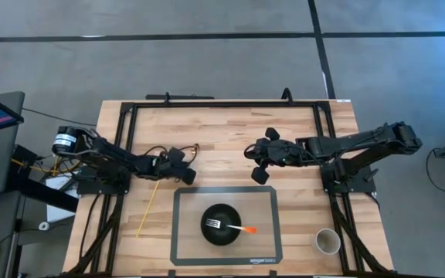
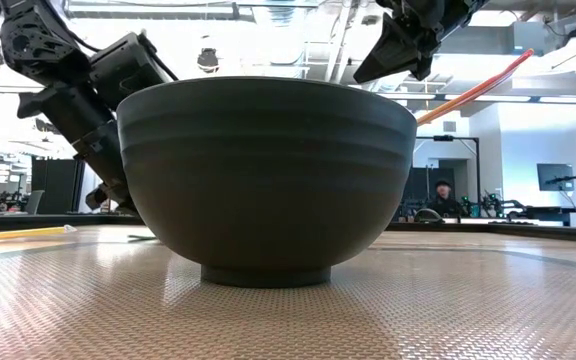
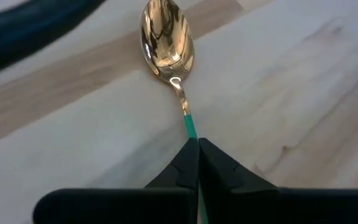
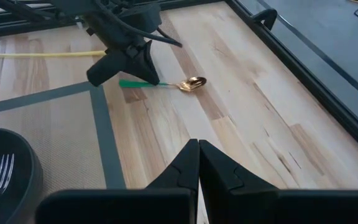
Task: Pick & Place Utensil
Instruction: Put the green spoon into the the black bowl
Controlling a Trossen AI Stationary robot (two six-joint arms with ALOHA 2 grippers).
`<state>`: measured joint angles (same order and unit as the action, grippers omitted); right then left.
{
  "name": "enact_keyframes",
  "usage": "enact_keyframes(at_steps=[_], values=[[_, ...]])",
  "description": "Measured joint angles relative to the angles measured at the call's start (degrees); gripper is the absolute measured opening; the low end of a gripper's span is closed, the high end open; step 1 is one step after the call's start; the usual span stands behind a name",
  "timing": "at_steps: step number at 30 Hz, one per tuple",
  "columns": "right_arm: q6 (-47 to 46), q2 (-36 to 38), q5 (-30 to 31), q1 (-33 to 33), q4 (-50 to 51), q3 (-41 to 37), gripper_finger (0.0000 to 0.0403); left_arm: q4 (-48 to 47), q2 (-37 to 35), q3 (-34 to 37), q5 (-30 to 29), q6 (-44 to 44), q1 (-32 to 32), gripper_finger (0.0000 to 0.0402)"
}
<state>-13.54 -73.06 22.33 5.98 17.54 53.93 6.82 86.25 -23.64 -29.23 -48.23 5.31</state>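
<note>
A spoon with a gold bowl (image 3: 166,40) and a thin green handle (image 4: 143,83) lies flat on the wooden table, just beyond the mat's far left corner. My left gripper (image 3: 198,155) (image 4: 122,67) stands over it, shut just above the handle. My right gripper (image 4: 198,162) (image 1: 259,166) hovers shut and holding nothing beyond the mat's far edge, pointing toward the spoon. A black bowl (image 1: 221,224) (image 2: 268,180) sits on the mat, with an orange-handled fork (image 1: 238,228) lying in it, its handle sticking out over the rim (image 2: 478,90). My left gripper holds its two shut fingers just over the spoon's green handle (image 3: 190,127), a short way behind the gold neck. The fingers come slanting down from the table's left, along the handle. The spoon lies on the table, its bowl pointing away from the gripper.
A grey mat (image 1: 185,232) lies under the bowl at the near middle. A long yellow stick (image 1: 149,205) (image 4: 48,55) lies left of the mat. A white cup (image 1: 328,241) stands near the right near corner. A black frame (image 1: 130,116) borders the tabletop.
</note>
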Motion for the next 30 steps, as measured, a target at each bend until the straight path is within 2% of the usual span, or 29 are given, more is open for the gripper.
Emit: enact_keyframes(at_steps=[6, 17, 24, 30], values=[[0.0, 0.0, 0.0, 0.0, 0.1, 0.0, 0.0001, 0.0, -0.6, 0.0, 0.8, 0.0, 0.1, 0.0016], [0.0, 0.0, 0.0, 0.0, 0.2, 0.0, 0.0001, 3.1, -0.5, 0.2, 0.6, -0.4, 0.5, 0.008], [0.0, 0.0, 0.0, 0.0, 0.2, 0.0, 0.0001, 3.3, -0.3, 0.2, 0.1, -0.4, 0.5, 0.0065], [0.0, 0.0, 0.0, 0.0, 0.2, 0.0, 0.0001, 4.2, 3.1, -0.1, -0.8, -0.5, 0.6, 0.005]])
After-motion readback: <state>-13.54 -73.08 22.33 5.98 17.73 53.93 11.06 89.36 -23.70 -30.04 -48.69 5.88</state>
